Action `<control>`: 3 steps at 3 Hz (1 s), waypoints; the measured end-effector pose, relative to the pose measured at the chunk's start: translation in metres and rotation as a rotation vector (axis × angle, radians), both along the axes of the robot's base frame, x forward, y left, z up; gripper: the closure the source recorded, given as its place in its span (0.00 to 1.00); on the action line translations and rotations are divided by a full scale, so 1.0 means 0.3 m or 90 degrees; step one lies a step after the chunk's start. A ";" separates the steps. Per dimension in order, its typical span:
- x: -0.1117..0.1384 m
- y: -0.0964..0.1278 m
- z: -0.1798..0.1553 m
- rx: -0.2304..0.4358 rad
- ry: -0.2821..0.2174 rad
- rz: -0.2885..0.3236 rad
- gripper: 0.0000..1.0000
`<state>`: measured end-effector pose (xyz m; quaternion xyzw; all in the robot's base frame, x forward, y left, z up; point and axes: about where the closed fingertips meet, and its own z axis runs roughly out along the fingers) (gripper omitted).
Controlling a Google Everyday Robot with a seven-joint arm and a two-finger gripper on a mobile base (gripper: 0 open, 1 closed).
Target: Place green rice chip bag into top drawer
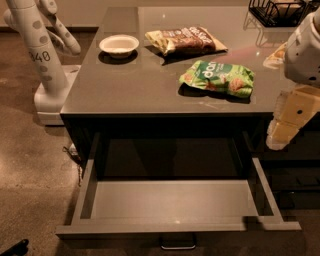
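The green rice chip bag (218, 78) lies flat on the grey counter (125, 85), right of centre near the front edge. The top drawer (170, 200) is pulled open below the counter and its flat grey bottom is bare. My gripper (287, 125) hangs at the right edge of the view, beside the counter's front right corner and right of the green bag, above the drawer's right side. It touches nothing that I can see.
A brown-and-cream snack bag (187, 40) and a white bowl (119, 45) lie further back on the counter. A black wire basket (277, 11) stands at the back right. Another robot's white base (42, 60) stands left of the counter. A metal handle (177, 245) shows below the drawer.
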<state>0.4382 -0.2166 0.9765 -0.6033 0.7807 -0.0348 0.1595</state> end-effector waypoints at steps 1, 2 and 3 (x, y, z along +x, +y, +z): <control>0.000 0.000 0.000 0.000 0.000 0.000 0.00; 0.082 0.012 -0.037 0.016 -0.032 0.002 0.00; 0.082 0.012 -0.037 0.016 -0.032 0.002 0.00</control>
